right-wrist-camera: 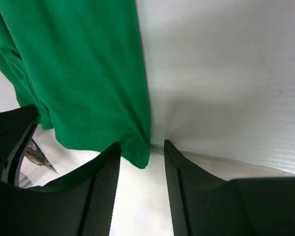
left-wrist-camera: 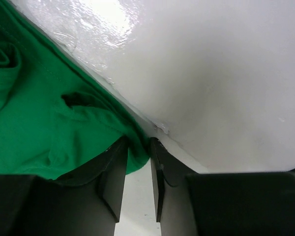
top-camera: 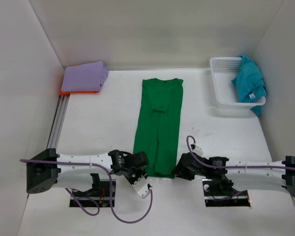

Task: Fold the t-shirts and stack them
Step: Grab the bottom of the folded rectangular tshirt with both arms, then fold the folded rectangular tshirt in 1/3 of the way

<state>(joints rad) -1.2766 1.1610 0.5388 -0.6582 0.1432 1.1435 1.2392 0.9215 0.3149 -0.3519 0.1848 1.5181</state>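
Note:
The green t-shirt [top-camera: 157, 123] lies on the table folded into a long narrow strip, collar at the far end. My left gripper [top-camera: 140, 164] is at its near left corner. In the left wrist view the jaws [left-wrist-camera: 137, 142] stand narrow, closing on the green cloth [left-wrist-camera: 39, 128] between their tips. My right gripper [top-camera: 179, 169] is at the near right corner. Its jaws [right-wrist-camera: 141, 145] stand open around the green hem corner [right-wrist-camera: 78, 73], with a gap on the right side. A folded lavender t-shirt [top-camera: 84, 76] lies on an orange one [top-camera: 78, 92] at the far left. The teal t-shirt [top-camera: 248, 83] hangs crumpled from the basket.
The white mesh basket [top-camera: 217, 73] stands at the far right against the wall. A metal rail [top-camera: 59, 118] runs along the table's left side. White walls close in the table on the left, back and right.

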